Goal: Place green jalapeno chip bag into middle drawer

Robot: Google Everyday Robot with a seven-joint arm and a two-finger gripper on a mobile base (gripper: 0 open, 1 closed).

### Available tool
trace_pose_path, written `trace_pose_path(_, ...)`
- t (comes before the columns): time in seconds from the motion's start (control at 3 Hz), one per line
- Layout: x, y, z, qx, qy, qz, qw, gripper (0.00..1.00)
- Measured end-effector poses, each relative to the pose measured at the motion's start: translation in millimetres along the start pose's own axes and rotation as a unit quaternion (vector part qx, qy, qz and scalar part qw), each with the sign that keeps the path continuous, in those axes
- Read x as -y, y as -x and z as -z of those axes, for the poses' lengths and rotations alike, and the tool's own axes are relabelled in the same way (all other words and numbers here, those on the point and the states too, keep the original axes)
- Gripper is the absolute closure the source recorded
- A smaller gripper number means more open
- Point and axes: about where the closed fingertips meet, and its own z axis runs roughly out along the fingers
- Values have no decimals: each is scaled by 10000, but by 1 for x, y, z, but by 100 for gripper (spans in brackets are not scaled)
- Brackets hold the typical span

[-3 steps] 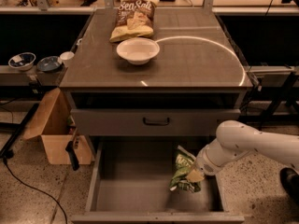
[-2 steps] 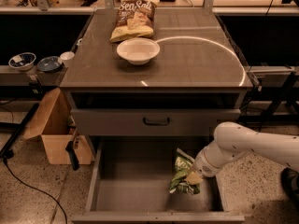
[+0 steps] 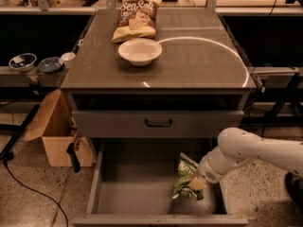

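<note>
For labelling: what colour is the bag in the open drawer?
Green bag, at claw; camera view.

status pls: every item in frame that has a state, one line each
middle drawer: pulled open.
drawer with handle: shut.
green bag: upright, a bit tilted, in the middle drawer, right side.
claw: down in the middle drawer, at the green bag's right edge.
bowl: upright, empty, on the cabinet top.
Sea Salt bag: lying flat behind the bowl.
box: on the floor, flap open.
</note>
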Motion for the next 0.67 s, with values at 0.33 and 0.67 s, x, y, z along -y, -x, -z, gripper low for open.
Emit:
trace_pose_path(0.33,1,-1,-3,139,-24,34,9999,100)
trace_pose_path(0.67,10,3,-31,156,71,68,9998,100)
